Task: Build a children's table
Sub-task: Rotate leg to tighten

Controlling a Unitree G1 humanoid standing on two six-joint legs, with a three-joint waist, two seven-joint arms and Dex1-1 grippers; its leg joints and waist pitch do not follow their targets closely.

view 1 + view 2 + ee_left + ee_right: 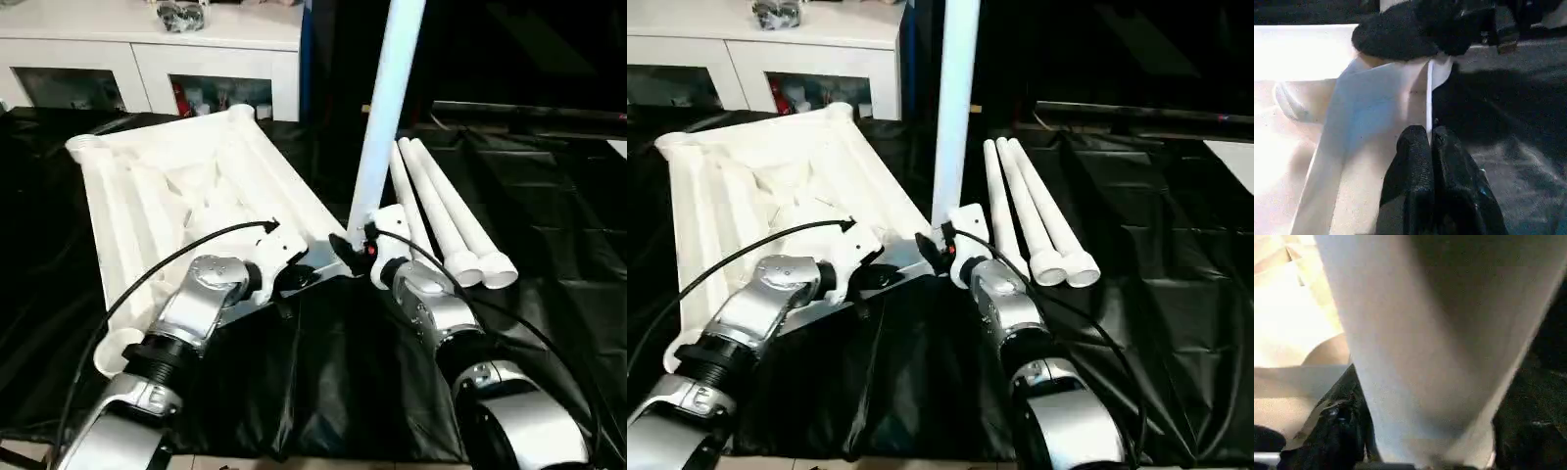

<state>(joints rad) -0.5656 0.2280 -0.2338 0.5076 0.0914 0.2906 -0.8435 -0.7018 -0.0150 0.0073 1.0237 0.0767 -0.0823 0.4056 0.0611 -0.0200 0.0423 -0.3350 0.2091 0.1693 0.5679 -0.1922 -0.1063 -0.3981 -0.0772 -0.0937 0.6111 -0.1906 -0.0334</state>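
Left eye view: ribbed tabletop (196, 186) underside-up on black sheet (549, 235), upright leg (384, 113) at its near right corner, three spare legs (446, 220) lying just beside. Left wrist view: left gripper (1429, 142) fingers pressed together on tabletop's thin edge (pinching it). Right wrist view: right gripper (1425, 431) fingers spread around leg, clamping it.

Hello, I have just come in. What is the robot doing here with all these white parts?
The robot is building a children's table. The tabletop lies underside up on a black sheet. The right gripper holds one leg upright at the tabletop's near right corner. The left gripper is pinching the tabletop's edge there. Three more legs lie beside it, not yet fitted.
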